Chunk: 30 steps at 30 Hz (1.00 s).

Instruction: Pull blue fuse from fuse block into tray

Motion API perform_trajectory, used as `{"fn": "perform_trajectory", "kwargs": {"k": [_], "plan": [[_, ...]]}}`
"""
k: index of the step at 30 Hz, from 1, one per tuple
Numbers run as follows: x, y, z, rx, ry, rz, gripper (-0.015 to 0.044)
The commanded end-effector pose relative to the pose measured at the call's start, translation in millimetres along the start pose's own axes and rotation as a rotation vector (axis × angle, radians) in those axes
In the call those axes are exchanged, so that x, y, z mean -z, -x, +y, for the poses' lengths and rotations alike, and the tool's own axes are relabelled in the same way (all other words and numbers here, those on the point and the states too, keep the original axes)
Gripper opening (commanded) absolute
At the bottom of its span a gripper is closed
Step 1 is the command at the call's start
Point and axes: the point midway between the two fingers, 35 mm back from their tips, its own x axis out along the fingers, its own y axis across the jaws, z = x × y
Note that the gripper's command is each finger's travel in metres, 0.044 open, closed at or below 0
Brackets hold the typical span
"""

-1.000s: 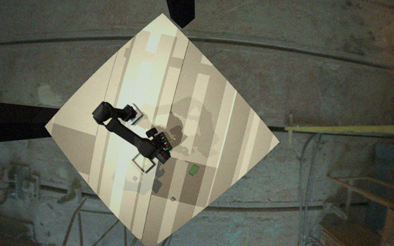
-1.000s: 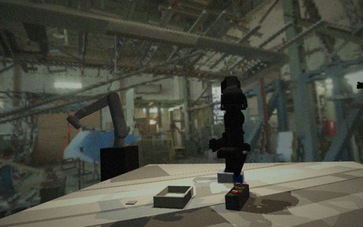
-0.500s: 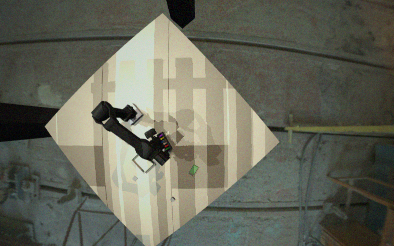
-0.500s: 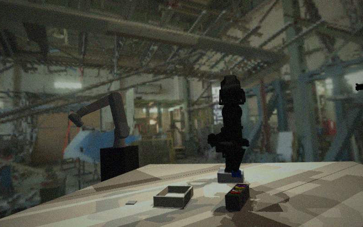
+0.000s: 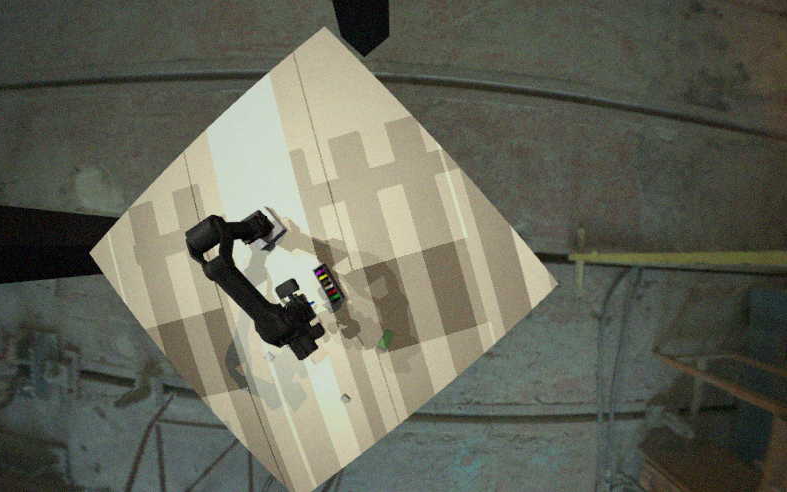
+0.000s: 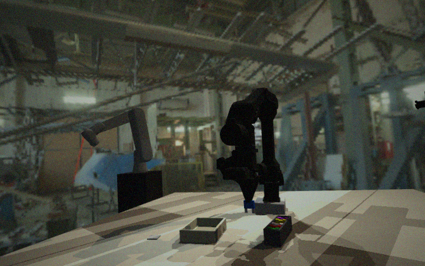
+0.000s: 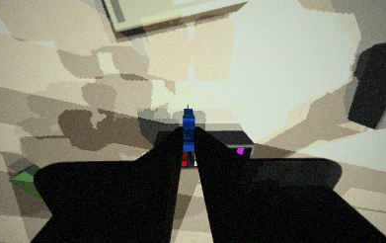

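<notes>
My gripper [image 6: 249,200] [image 7: 188,131] is shut on the blue fuse [image 5: 310,303] [image 6: 249,205] [image 7: 189,119], which hangs upright with its prongs down, clear above the table. It is out of the fuse block [image 5: 333,302] [image 6: 277,235] [image 7: 219,137], to the block's left in the exterior view. The block stands upright with purple, yellow, white, red and green fuses in it; my fingers hide part of it in the wrist view. The open tray [image 6: 198,237] [image 7: 145,23] lies left of the block in the exterior view, with no fuse visible in it. The arm covers most of the tray in the top view.
A green piece [image 5: 387,339] [image 7: 26,177] lies beyond the green-fuse end of the block. A small flat grey piece [image 5: 269,356] [image 6: 153,237] lies beside the tray, and another small grey piece [image 5: 345,397] lies farther out. My arm's grey base [image 6: 269,208] stands behind the block.
</notes>
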Motion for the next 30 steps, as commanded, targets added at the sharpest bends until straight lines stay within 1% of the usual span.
{"fn": "perform_trajectory", "kwargs": {"k": [1, 11, 21, 30], "plan": [[-19.4, 1.0, 7.4, -0.002, 0.003, 0.002, 0.0], [-76.5, 0.9, 17.7, -0.003, 0.003, -0.003, 0.0], [-135.9, 0.5, 17.2, -0.004, 0.003, -0.006, 0.0], [-140.1, -6.8, 17.1, -0.004, 0.003, -0.006, 0.0]]}}
